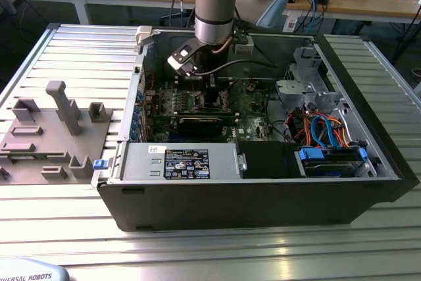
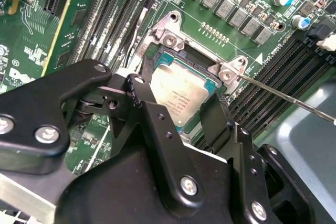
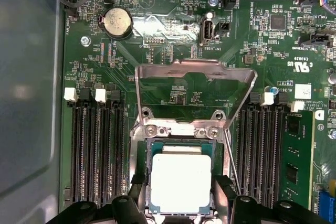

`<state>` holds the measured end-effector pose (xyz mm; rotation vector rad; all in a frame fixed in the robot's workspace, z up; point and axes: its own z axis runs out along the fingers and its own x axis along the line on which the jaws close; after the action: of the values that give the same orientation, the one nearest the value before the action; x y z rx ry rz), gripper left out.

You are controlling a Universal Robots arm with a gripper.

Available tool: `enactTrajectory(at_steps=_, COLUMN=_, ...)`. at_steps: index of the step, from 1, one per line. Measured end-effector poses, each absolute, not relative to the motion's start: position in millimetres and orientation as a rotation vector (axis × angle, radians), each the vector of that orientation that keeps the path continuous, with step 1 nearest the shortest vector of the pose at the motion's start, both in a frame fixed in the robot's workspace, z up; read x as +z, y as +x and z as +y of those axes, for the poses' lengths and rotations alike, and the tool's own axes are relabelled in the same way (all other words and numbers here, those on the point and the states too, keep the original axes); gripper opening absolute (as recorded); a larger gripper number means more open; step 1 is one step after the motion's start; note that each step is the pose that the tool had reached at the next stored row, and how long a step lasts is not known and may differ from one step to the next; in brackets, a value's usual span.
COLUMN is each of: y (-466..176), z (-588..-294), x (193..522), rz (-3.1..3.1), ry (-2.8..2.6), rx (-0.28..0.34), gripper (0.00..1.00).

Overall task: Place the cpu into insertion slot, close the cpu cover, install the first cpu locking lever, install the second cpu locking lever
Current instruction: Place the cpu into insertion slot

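Observation:
The cpu (image 3: pixel 181 179), a flat square chip with a pale metal top, lies level inside the insertion slot (image 3: pixel 181 129) on the green board. In both wrist views my gripper (image 3: pixel 181 200) straddles it, one black finger beside each of two opposite edges, open, not holding the chip (image 2: pixel 176 93). The cpu cover (image 3: pixel 194 67), a thin silvery frame with a big window, stands swung back off the slot. A thin wire locking lever (image 3: pixel 232 166) sticks out beside the slot (image 2: pixel 170 38) and is unlatched (image 2: pixel 289 98). In the exterior view the gripper (image 1: pixel 212 93) reaches down into the open computer case.
Rows of black memory slots (image 3: pixel 97 150) flank the socket on both sides. A coin battery (image 3: pixel 116 23) and cable plugs sit beyond the cover. The case wall (image 1: pixel 141 83), drive cage (image 1: pixel 309 77) and coloured cables (image 1: pixel 325 129) surround the board. A grey fixture plate (image 1: pixel 52 136) lies at the exterior view's left.

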<state>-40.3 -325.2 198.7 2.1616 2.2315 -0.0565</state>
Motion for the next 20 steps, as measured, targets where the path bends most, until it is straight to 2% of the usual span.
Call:
enactTrajectory(at_steps=15, y=-36.3, z=-324.3, x=205.6, rz=2.233, ry=2.163, rx=-0.055, gripper=0.61)
enactTrajectory(at_steps=17, y=-36.1, z=-324.3, x=206.5, rz=2.233, ry=2.163, rx=-0.055, gripper=0.48)
enactTrajectory(at_steps=18, y=-36.0, z=-324.2, x=206.6, rz=2.233, ry=2.163, rx=-0.055, gripper=0.48)
enactTrajectory(at_steps=20, y=-35.8, z=-324.3, x=206.7, rz=2.233, ry=2.163, rx=-0.054, gripper=0.36)
